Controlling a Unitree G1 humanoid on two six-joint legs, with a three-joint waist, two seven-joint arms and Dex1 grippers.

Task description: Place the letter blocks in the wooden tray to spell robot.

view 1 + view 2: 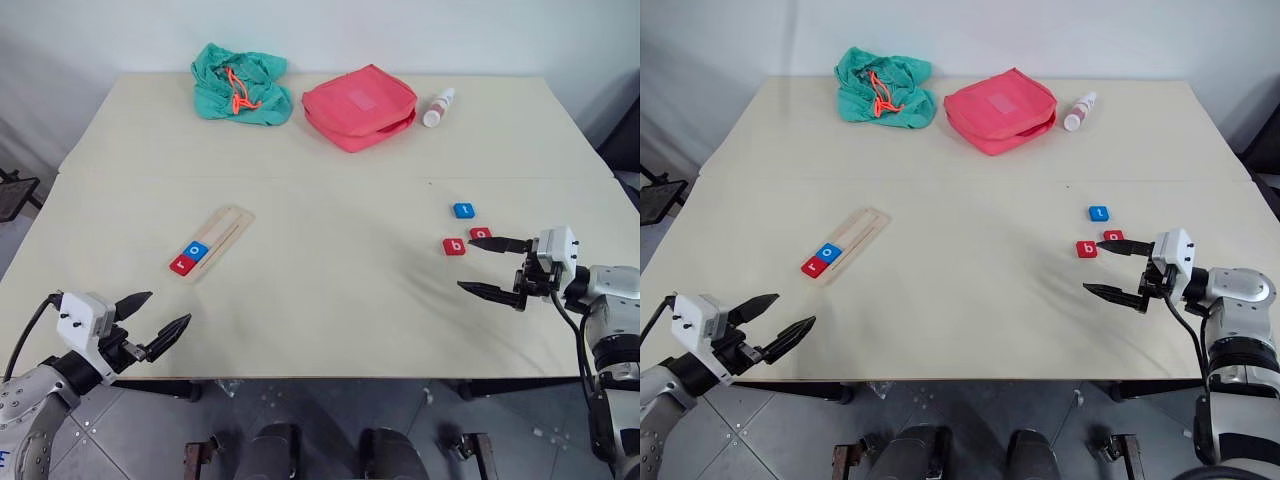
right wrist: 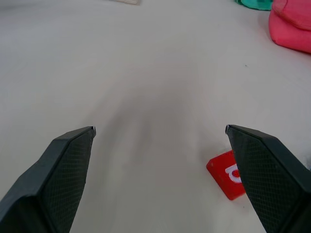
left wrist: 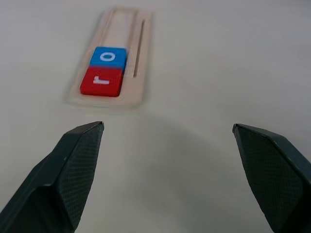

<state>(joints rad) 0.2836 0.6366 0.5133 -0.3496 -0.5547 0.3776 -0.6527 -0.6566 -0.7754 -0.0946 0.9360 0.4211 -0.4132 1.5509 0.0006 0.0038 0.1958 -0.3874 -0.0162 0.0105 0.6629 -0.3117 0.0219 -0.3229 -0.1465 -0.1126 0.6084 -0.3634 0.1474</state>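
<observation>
A red "r" tile (image 1: 183,265) and blue "o" tile (image 1: 197,250) are sitting in the pale wooden tray (image 1: 229,226) toward the tabletop's left edge. Three small flat letter tiles, red "b" (image 1: 454,246), red "o" (image 1: 481,234) and blue "t" (image 1: 463,210), are lying near the right edge, just beside the right gripper (image 1: 494,268), which is gaping empty like the left gripper (image 1: 152,319). They are probably light, stiff and slippery, best pinched across opposite edges.

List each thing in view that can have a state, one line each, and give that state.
Wooden tray: holds r and o.
Blue t block: loose on table.
Red b block: loose.
Red o block: loose.
Left claw: open, empty.
Right claw: open, empty.
Red pouch: closed.

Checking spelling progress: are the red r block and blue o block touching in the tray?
Touching. The left wrist view shows red r block and blue o block edge to edge.
</observation>
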